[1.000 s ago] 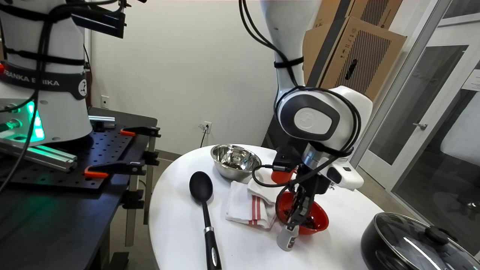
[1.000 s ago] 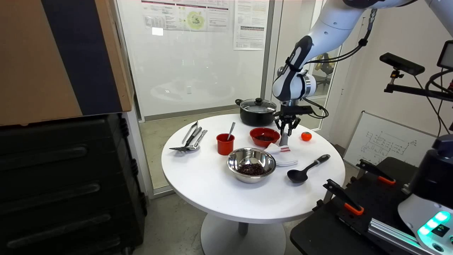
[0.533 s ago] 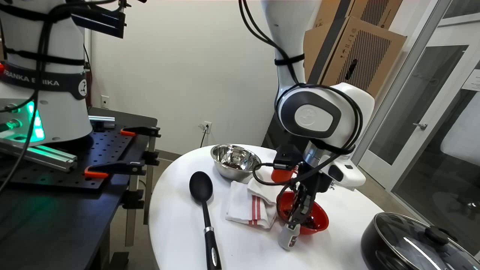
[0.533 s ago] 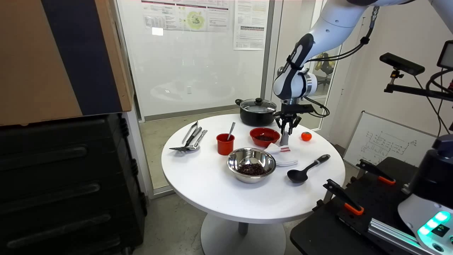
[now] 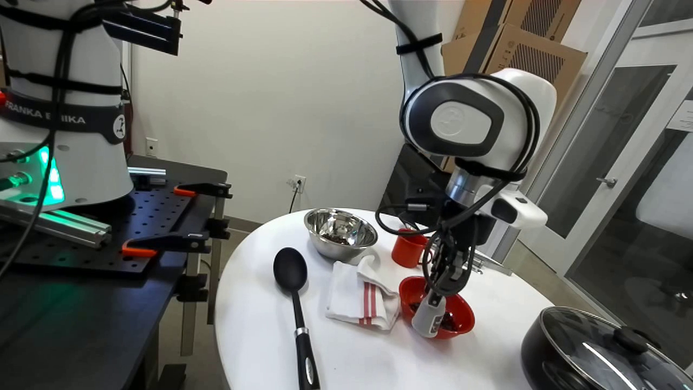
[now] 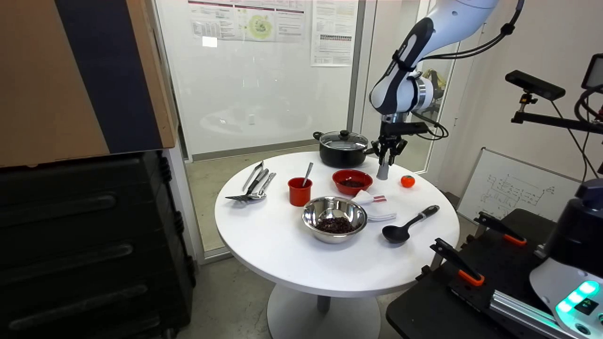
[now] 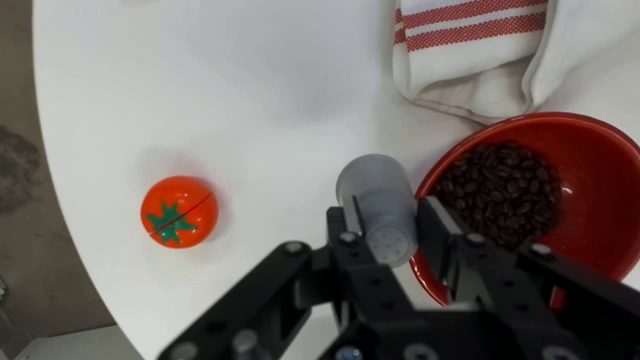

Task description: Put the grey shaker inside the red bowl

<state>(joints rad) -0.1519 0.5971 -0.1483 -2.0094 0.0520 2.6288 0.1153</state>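
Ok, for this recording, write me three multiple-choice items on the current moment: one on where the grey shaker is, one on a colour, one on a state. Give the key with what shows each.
1. Where is the grey shaker?
A) In the steel bowl
B) Between the jaws
C) In the red mug

2. What colour are the stripes on the folded towel?
A) Blue
B) Green
C) Red

3. How is the lid of the black pot?
A) On the pot
B) Off, lying beside it
C) Propped upright against it

Right letters:
1 B: the wrist view shows the jaws against its two sides.
2 C: the bands read red on white cloth in the wrist view.
3 A: the clear lid covers the pot in both exterior views.
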